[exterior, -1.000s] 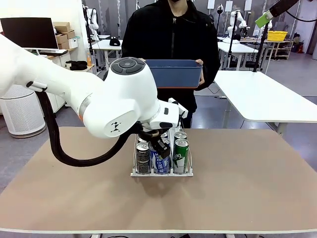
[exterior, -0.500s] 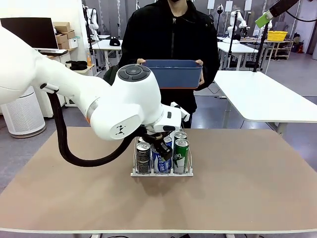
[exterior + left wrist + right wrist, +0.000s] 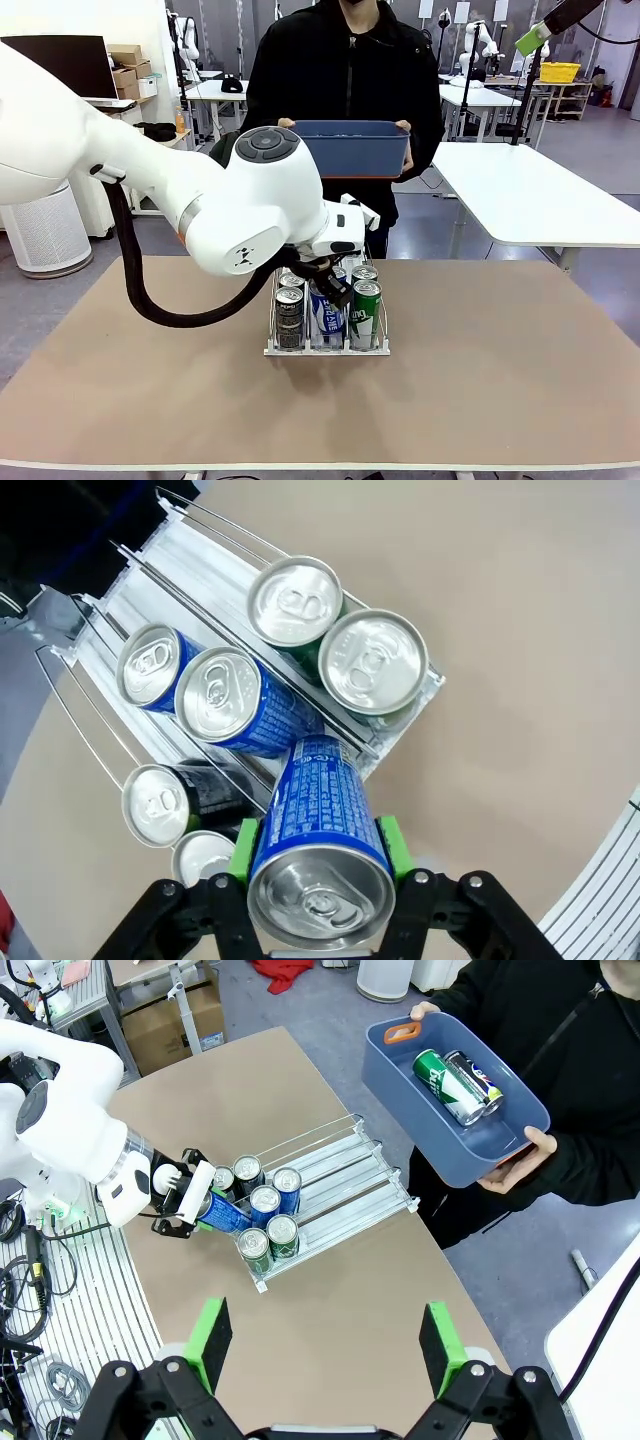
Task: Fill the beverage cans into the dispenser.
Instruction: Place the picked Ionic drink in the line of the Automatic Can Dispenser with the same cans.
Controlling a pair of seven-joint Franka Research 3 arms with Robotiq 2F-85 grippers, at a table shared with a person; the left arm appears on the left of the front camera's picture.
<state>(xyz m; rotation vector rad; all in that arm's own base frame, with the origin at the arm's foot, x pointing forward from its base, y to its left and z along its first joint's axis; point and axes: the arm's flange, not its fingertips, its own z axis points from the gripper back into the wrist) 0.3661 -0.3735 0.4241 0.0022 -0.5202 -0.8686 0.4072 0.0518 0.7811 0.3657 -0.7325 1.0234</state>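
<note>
My left gripper (image 3: 318, 858) is shut on a blue beverage can (image 3: 318, 830), green pads on both its sides. The can is tilted, its bottom end at the front of the dispenser's (image 3: 150, 570) middle lane. Two green cans (image 3: 372, 663), two blue cans (image 3: 222, 695) and two black cans (image 3: 160, 802) stand in the three lanes. From the front, the left gripper (image 3: 333, 290) hangs over the rack (image 3: 325, 348). My right gripper (image 3: 325, 1345) stays open high above the table, nothing between its fingers, looking down on the dispenser (image 3: 345, 1175).
A person at the far side holds a blue tub (image 3: 350, 148) above the table edge. In it lie a green can (image 3: 440, 1085) and a dark can (image 3: 475, 1075). The brown tabletop (image 3: 500, 380) is bare right and left of the rack.
The left arm has swung slightly to the right, and the gripper has carried the blue can with it, nearer the front of the middle lane. The right gripper and the tub have held still.
</note>
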